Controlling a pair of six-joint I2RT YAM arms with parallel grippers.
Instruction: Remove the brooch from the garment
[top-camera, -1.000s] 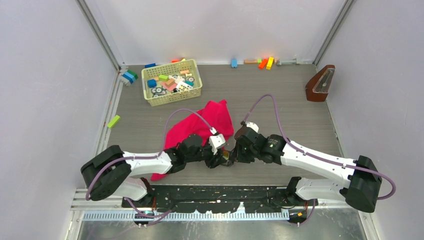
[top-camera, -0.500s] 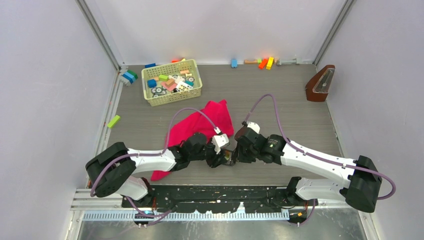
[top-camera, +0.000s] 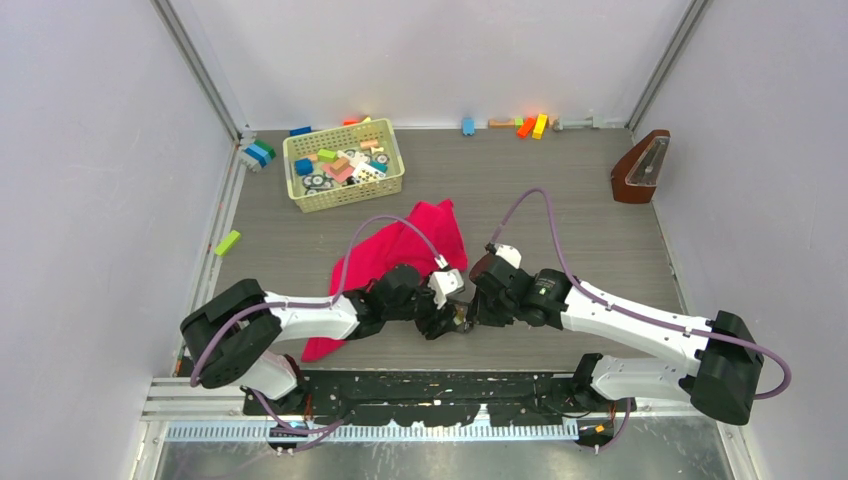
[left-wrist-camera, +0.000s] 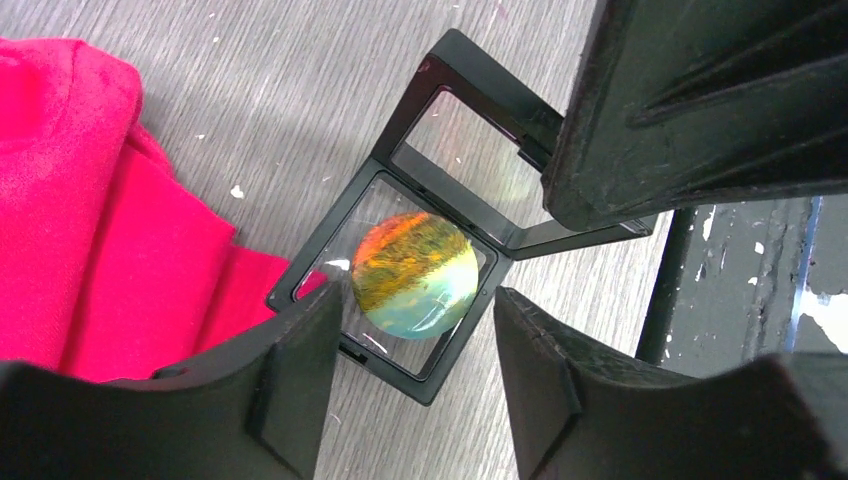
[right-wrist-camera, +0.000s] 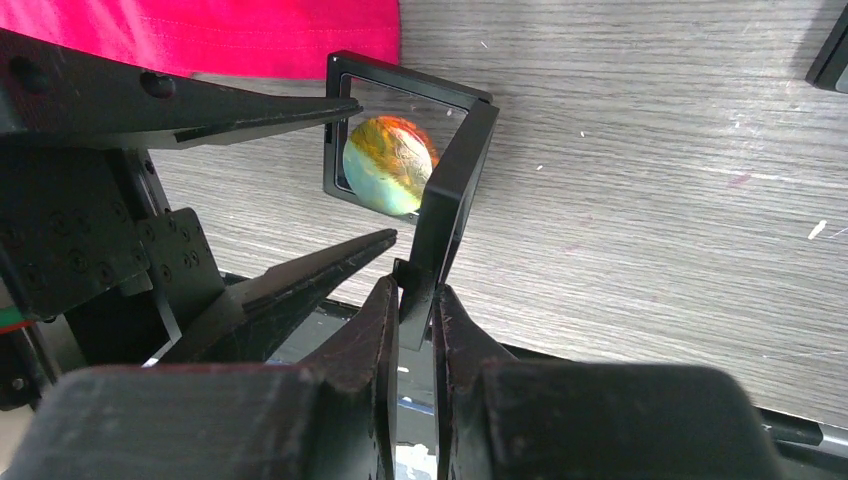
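Grey wood-grain bench (top-camera: 600, 200). Left tool (left-wrist-camera: 418, 300), jaws apart, straddles the brooch (left-wrist-camera: 415, 275): light, rigid, likely slick, so pinch its rim. Right tool (right-wrist-camera: 415, 295) is clamped on the lid (right-wrist-camera: 455, 190).

Around the brooch (right-wrist-camera: 388, 165) you have little room: your left pincer (left-wrist-camera: 414, 300) straddles it, the raised case lid (right-wrist-camera: 455, 180) in your right pincer (right-wrist-camera: 415, 290) walls one side, the garment (left-wrist-camera: 90, 230) crowds another, and only bare surface (right-wrist-camera: 650, 200) beyond the lid lies open.

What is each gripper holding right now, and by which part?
The right gripper pinches the black square hinged case by its raised lid's bottom edge. The left gripper, open astride the round yellow-green-orange brooch, holds nothing.
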